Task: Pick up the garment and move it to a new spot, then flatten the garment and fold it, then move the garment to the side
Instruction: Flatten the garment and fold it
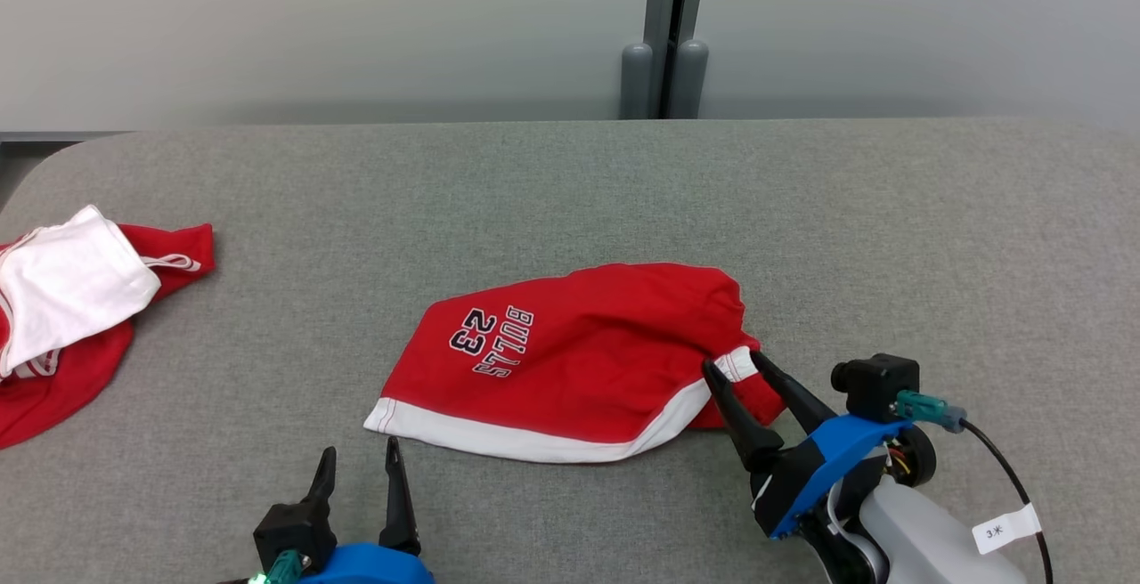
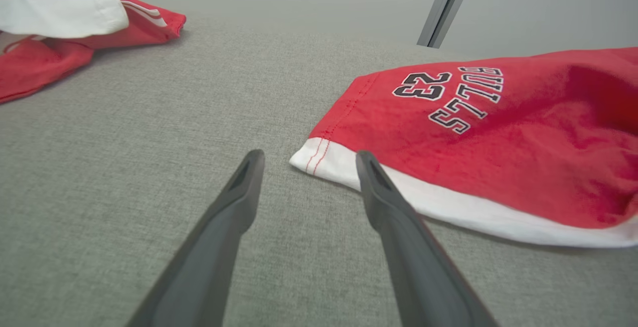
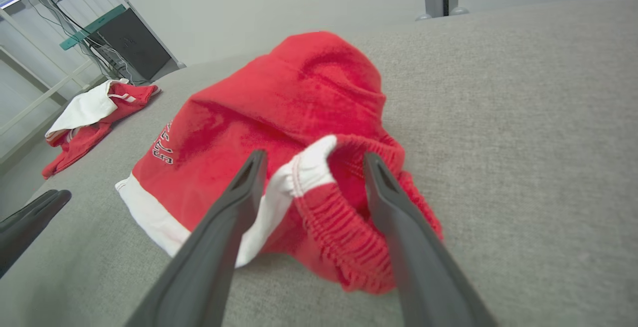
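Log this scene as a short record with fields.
garment: red Bulls 23 shorts, lying on the table, bunched at its right end
table: grey fabric top
right gripper: open, fingers either side of the bunched end
left gripper: open, empty, by the shorts' white-hemmed corner
other: red-and-white garment, crumpled at the table's left edge

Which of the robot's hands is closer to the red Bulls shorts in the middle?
Right. The right hand has its open fingers astride the bunched waistband end of the shorts. The left hand is open too, just short of the white hem corner.
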You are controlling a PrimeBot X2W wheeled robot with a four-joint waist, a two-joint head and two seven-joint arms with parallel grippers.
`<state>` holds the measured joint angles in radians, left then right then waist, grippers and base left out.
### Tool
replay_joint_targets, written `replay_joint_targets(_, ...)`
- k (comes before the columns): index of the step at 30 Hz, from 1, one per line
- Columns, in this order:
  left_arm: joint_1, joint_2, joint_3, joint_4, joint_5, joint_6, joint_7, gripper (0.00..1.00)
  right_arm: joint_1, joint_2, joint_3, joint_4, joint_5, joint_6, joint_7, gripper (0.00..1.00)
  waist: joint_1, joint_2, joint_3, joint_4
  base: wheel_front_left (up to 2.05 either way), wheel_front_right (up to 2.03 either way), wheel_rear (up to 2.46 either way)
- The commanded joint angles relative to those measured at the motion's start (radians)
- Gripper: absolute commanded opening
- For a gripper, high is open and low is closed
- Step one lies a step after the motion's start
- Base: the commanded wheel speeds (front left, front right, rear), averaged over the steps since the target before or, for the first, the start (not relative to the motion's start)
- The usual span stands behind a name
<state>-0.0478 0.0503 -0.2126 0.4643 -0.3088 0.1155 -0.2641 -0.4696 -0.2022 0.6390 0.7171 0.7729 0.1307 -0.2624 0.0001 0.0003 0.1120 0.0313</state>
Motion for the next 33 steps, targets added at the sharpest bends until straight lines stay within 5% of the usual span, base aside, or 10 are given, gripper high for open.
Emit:
replay_joint_targets(1, -0.015, 0.000, -0.007, -0.004, -0.008, 0.005, -0.001, 1.00, -0.015, -0.010, 0.015, -0.006, 0.014, 0.000, -0.004, 1.00, -0.0001, -0.0003, -0.001, -0.003, 0.00, 0.00, 0.00)
replay_joint_targets(3, -0.015, 0.000, -0.010, -0.004, -0.007, 0.008, -0.001, 1.00, -0.015, -0.015, 0.047, -0.010, 0.032, 0.000, -0.003, 0.95, -0.0001, -0.0003, -0.001, -0.006, 0.00, 0.00, 0.00)
replay_joint_targets(7, -0.014, 0.000, -0.012, -0.006, -0.013, 0.009, -0.001, 1.00, -0.028, -0.027, 0.079, -0.022, 0.053, 0.000, -0.003, 0.00, -0.0001, -0.0003, -0.001, -0.012, 0.00, 0.00, 0.00)
replay_joint_targets(18, -0.002, 0.000, -0.010, 0.007, -0.023, -0.015, -0.001, 1.00, 0.072, -0.073, -0.044, -0.071, -0.051, 0.000, -0.003, 0.00, -0.0001, -0.0003, -0.008, -0.042, 0.00, 0.00, 0.00)
replay_joint_targets(33, -0.051, 0.000, -0.072, 0.105, -0.128, -0.144, -0.001, 1.00, 0.144, -0.060, -0.175, -0.061, -0.214, 0.000, -0.003, 0.00, -0.0001, -0.0003, 0.016, -0.097, 0.00, 0.00, 0.00)
